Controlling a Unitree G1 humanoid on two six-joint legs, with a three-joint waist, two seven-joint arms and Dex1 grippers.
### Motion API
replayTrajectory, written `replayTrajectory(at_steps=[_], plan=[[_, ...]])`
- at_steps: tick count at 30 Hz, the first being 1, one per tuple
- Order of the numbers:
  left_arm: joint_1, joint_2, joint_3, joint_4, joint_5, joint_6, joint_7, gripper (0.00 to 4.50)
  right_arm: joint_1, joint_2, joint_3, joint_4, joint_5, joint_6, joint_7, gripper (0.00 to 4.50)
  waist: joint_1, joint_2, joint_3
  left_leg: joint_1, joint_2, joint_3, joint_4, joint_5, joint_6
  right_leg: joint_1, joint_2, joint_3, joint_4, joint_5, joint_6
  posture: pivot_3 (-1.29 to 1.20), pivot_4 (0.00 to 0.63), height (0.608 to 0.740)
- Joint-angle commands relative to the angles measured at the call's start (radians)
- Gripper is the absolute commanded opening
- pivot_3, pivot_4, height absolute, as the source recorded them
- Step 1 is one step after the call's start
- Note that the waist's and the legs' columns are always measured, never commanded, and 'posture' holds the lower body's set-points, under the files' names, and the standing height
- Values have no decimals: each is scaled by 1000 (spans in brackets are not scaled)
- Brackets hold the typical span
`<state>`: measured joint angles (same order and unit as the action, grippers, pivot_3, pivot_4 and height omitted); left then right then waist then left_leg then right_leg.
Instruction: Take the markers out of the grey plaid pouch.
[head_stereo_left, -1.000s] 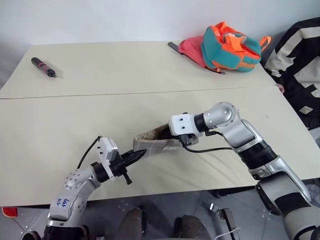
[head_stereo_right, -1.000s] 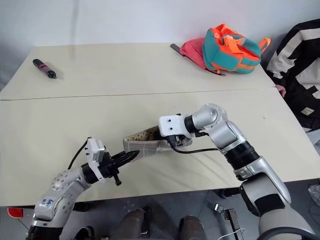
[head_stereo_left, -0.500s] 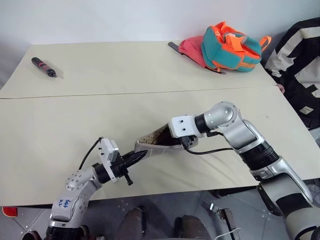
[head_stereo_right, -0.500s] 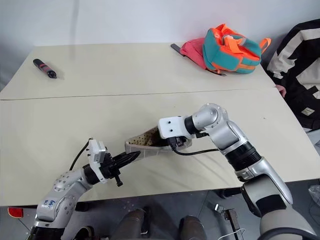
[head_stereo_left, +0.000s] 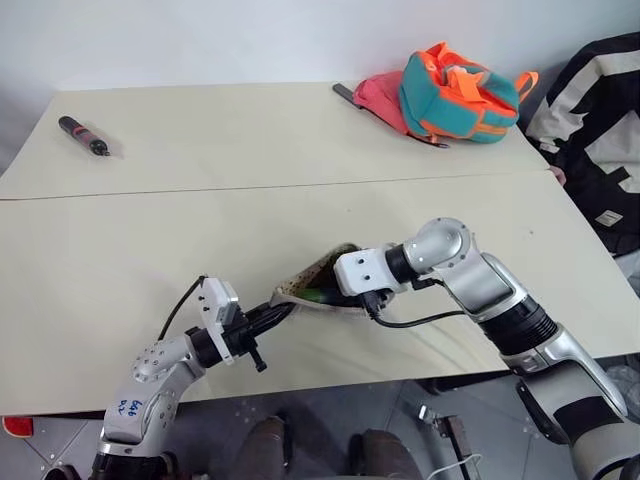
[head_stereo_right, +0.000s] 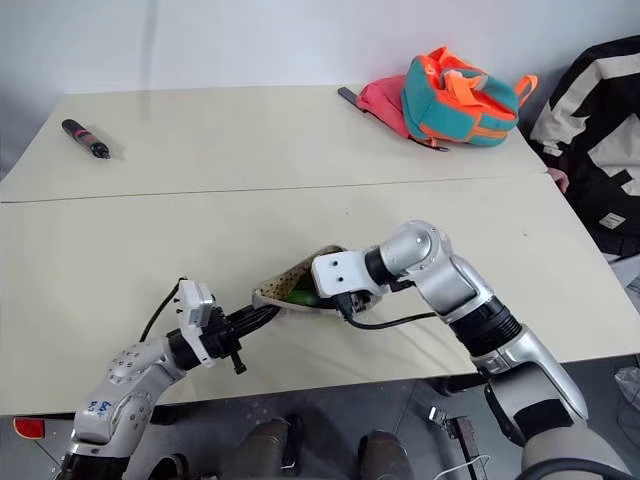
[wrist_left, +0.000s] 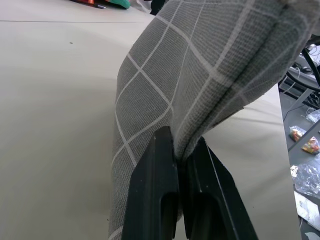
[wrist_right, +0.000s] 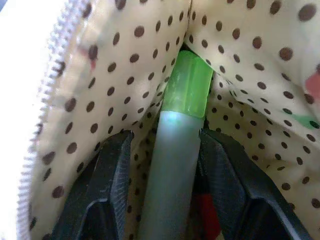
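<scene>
Step in hand, as I read it: pulling a marker out of the flat grey plaid fabric pouch (head_stereo_left: 312, 285), which sits just below the middle of the frame near the front edge of the pale beige table (head_stereo_left: 150, 220).

Nearest to me, lower left, my left gripper (head_stereo_left: 272, 316) is pressed together on the near end of the pouch, pinching a fold of the grey fabric between its black fingers (wrist_left: 155, 195), so that end is anchored.

A little further in, my right gripper (wrist_right: 165, 165) is poked into the open mouth with its tan dotted lining. Its fingers are roughly half spread, one on each side of a slim grey marker with a translucent green cap (wrist_right: 175, 150), close against it. I can't tell if they're actually squeezing it yet. There's a bit of red down low between the fingers too; can't make out what it is.

Next move, I reckon: make sure of the grip on that barrel, then draw it back out while the left hand holds the pouch.

Further back, upper left, lies a thick black-and-red pen-shaped thing (head_stereo_left: 84, 136). Upper right, a teal-and-orange backpack (head_stereo_left: 458, 92).
</scene>
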<state>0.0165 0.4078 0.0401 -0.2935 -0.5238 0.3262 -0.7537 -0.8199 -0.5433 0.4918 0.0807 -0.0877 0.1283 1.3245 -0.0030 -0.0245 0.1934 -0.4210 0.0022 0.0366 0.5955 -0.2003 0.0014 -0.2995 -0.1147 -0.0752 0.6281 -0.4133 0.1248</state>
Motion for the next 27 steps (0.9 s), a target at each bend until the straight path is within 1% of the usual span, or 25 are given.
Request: replayTrajectory(at_steps=[1, 4, 7, 8, 12, 17, 22, 25, 27], plan=[[7, -4, 9, -19, -1, -17, 6, 0, -12, -4, 12, 37, -39, -37, -10, 2256, 0, 0, 0, 0, 0, 0, 0, 0, 0, 0, 0, 0, 0, 0, 0, 0, 150, 740], [8, -7, 9, -21, -4, -17, 9, 0, -10, 1, 11, 46, -40, -33, -8, 1676, 0, 0, 0, 0, 0, 0, 0, 0, 0, 0, 0, 0, 0, 0, 0, 0, 150, 740], [8, -8, 7, -24, -3, -16, 11, 0, -3, 1, 9, 43, -41, -36, -9, 733, 0, 0, 0, 1, 0, 0, 0, 0, 0, 1, 0, 0, 0, 0, 0, 0, 150, 740], [8, -8, 7, -24, -4, -16, 12, 0, 0, 8, -7, 23, -11, -9, -1, 439, 0, 0, 0, 1, 0, 0, 0, 0, 0, 1, 0, 0, 0, 0, 0, 0, 150, 740], [6, -5, 9, -23, -4, -18, 13, 0, -8, 27, -67, -36, 83, 83, 16, 386, 0, 0, 0, 1, 0, 0, 0, 0, 0, 1, 0, 0, 0, 0, 0, 0, 150, 740], [-9, 15, 38, -16, 13, -41, 17, 0, -50, 5, -144, -62, 158, 147, 35, 386, 0, 0, 0, 0, 0, 0, 0, 0, 0, 0, 0, 0, -1, 0, 0, 0, 150, 740], [-31, 24, 57, 8, 26, -62, 15, 0, -83, -9, -207, -119, 266, 257, 63, 386, 1, 0, 0, 0, 0, 0, -1, 0, 0, 0, 0, 0, -1, 0, 0, 0, 150, 740], [-40, 26, 58, 25, 34, -78, 17, 0, -90, -16, -217, -129, 294, 284, 62, 386, 1, 0, 0, 0, 0, 0, -1, 0, 0, 0, -1, 0, -1, 0, 0, 0, 150, 740], [-49, 25, 62, 39, 46, -101, 21, 0, -113, 2, -253, -112, 321, 278, 34, 386, 1, 0, 0, 0, 0, 0, -1, 0, 0, 0, -1, 0, -1, 0, 0, 0, 150, 740]])
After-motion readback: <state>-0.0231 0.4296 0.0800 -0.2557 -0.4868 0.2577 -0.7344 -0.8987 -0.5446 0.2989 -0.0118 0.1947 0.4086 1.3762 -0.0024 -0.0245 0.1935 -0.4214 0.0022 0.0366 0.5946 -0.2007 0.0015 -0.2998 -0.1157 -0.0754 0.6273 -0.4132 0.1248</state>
